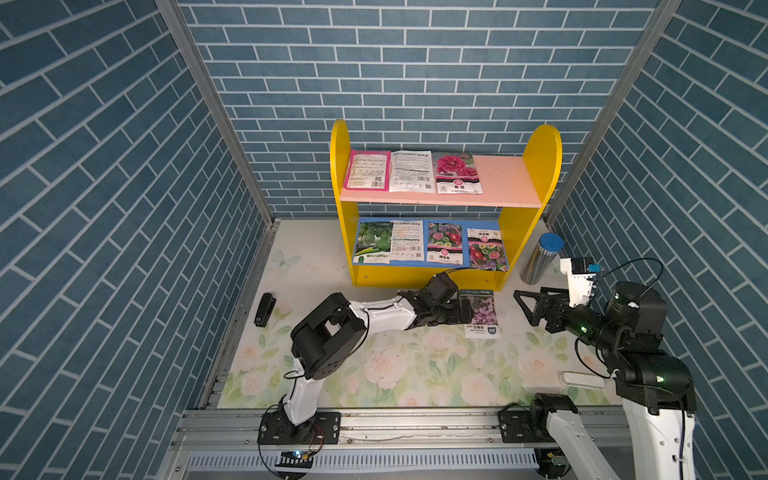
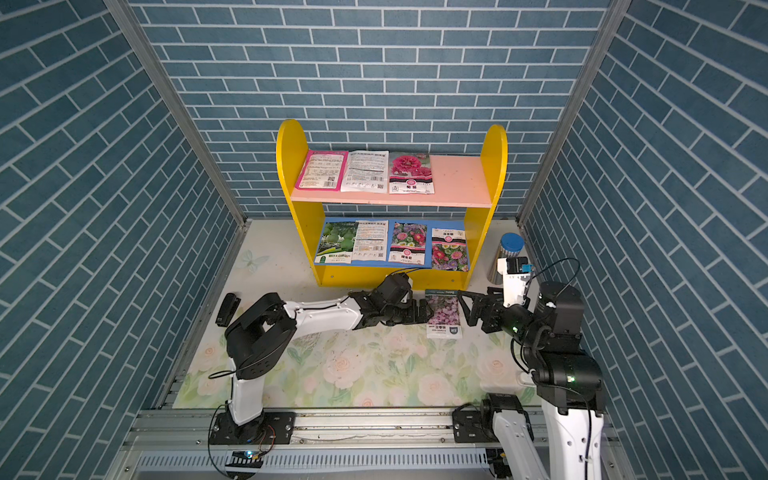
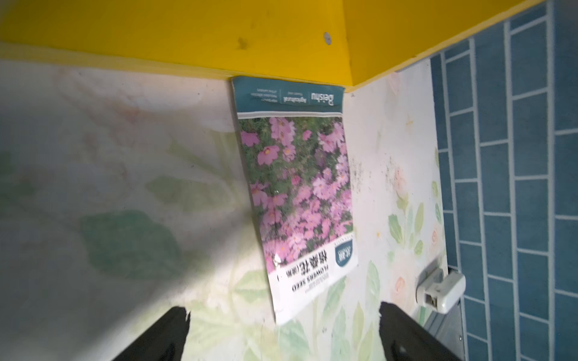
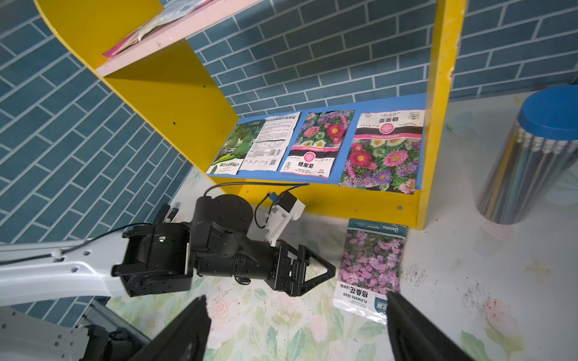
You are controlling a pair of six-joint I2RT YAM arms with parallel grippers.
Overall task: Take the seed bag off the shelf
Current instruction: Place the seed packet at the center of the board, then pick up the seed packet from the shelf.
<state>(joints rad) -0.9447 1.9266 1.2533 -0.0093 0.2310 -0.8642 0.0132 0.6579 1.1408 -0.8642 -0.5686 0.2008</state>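
While the glossy pink-flowered seed bag (image 1: 482, 311) lies flat just ahead, black left gripper (image 1: 467, 312) gapes empty | right gripper (image 1: 524, 308): gapes empty | bag off yellow wooden shelf (image 1: 536, 166): apparently delivered.

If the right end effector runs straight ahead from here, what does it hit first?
Probably the pink-flower seed bag lying flat on the mat, right ahead of the right end effector. If it passes above the bag (height is unclear), the left end effector just beyond comes next.
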